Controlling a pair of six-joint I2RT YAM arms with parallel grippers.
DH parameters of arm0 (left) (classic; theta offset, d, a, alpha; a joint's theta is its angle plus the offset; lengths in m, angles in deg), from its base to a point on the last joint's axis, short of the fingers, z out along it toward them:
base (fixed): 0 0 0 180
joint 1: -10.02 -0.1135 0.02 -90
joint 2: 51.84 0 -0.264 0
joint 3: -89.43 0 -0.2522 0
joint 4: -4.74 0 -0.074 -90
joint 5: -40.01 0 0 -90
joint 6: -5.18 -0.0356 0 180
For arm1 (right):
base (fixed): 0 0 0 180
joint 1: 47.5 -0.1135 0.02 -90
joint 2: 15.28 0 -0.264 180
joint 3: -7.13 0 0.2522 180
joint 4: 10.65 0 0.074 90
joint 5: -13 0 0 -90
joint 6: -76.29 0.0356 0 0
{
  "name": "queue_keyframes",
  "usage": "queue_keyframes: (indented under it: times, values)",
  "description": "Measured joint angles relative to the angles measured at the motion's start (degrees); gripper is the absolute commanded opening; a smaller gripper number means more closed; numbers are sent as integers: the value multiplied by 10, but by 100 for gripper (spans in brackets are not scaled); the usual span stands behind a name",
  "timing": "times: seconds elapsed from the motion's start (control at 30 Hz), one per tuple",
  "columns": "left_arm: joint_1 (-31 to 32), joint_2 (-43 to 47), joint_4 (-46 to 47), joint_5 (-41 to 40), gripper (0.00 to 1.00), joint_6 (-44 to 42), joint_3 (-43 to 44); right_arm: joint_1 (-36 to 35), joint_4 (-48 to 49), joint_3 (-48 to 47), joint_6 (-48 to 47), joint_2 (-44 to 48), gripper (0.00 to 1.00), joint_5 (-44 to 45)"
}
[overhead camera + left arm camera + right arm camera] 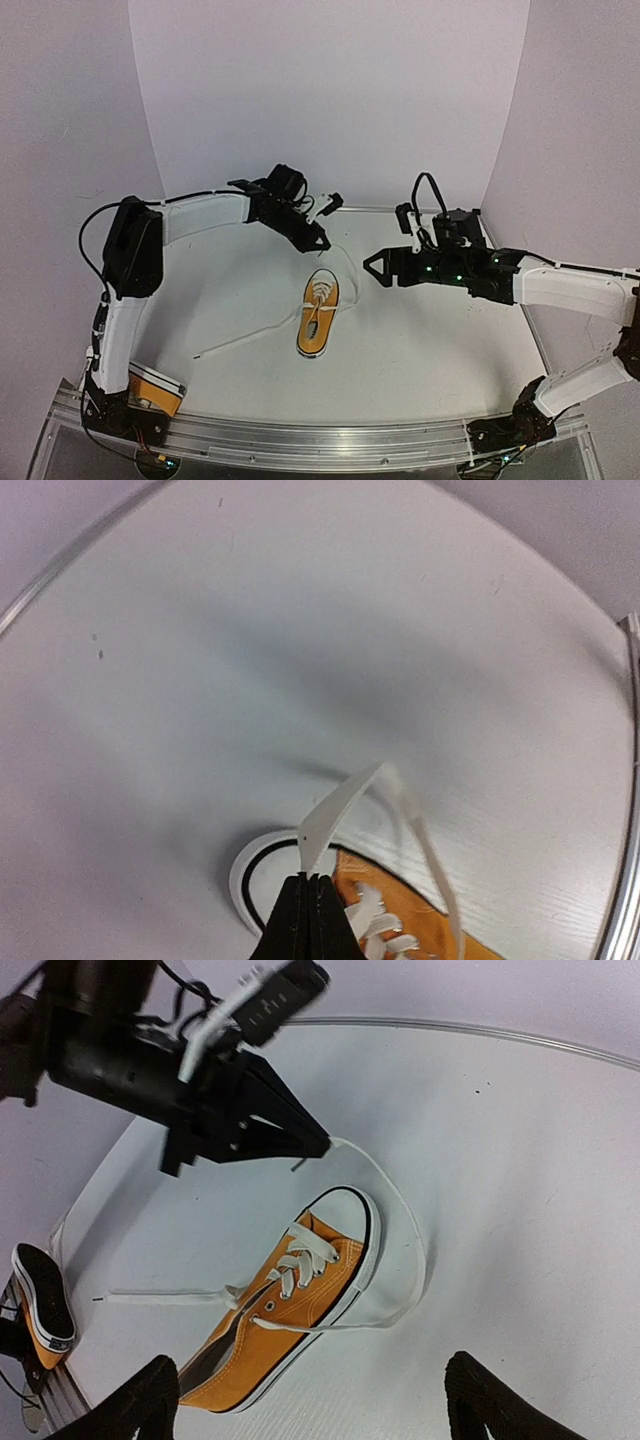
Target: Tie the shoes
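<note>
One orange-yellow shoe point(318, 315) lies flat in the middle of the table, toe pointing away from the arm bases. Its right lace point(405, 1250) curves from an eyelet around the white toe cap point(258, 872) up to my left gripper point(322, 240). That gripper hovers just beyond the toe and is shut on the lace end point(332, 815). The left lace point(245, 338) trails loose across the table to the left. My right gripper point(372, 265) hangs open to the right of the toe, with nothing between its fingers point(150, 1400). The second shoe point(155, 392) rests by the left arm's base.
A raised metal rail point(330, 435) runs along the near table edge. White walls close in the back and both sides. The left arm's black wrist and cable point(120, 1050) stand above the table just beyond the shoe.
</note>
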Motion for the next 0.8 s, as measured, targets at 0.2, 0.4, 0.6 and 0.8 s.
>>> queue_keyframes:
  times: [0.2, 0.4, 0.6, 0.8]
  values:
    - [6, 138, 33, 66, 0, 0, -82, 0, -6, -33, -64, -25, 64, -40]
    - [12, 183, 30, 106, 0, -13, -137, 0, -2, -70, -124, -45, 56, -87]
    - [18, 185, 11, 128, 0, -15, -169, 0, 11, -108, -151, -94, 50, -140]
    - [25, 197, 12, 153, 0, -14, -184, -3, 13, -134, -165, -139, 43, -166]
